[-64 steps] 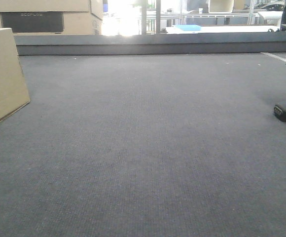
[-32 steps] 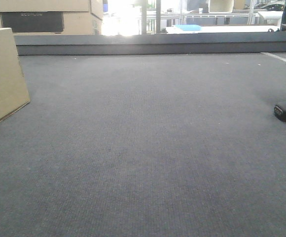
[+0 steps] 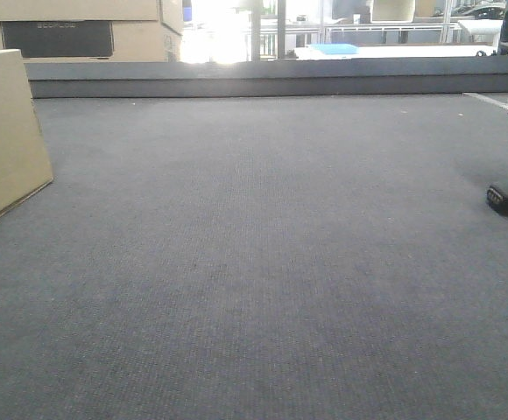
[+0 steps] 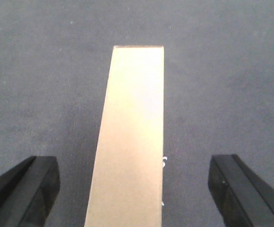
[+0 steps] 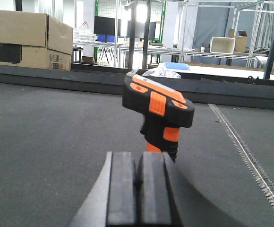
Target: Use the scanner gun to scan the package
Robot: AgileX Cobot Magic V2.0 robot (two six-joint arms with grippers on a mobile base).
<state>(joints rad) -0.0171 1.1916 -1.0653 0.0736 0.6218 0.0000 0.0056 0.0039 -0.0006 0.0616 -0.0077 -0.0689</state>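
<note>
The left pincer point(image 4: 134, 175) gapes astride the upright package point(image 4: 134, 118); a skewed squeeze could topple it. The right pincer point(image 5: 138, 189), clenched empty, may knock the scanner gun point(image 5: 158, 106).

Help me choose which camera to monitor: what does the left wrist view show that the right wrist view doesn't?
Only the left wrist view: the package standing on edge, seen from above between the fingers of the open left pincer, with a sliver of white label on its side. Only the right wrist view: the scanner gun upright beyond the shut right pincer, plus stacked cartons and shelving behind. Both: the dark grey mat.
</note>
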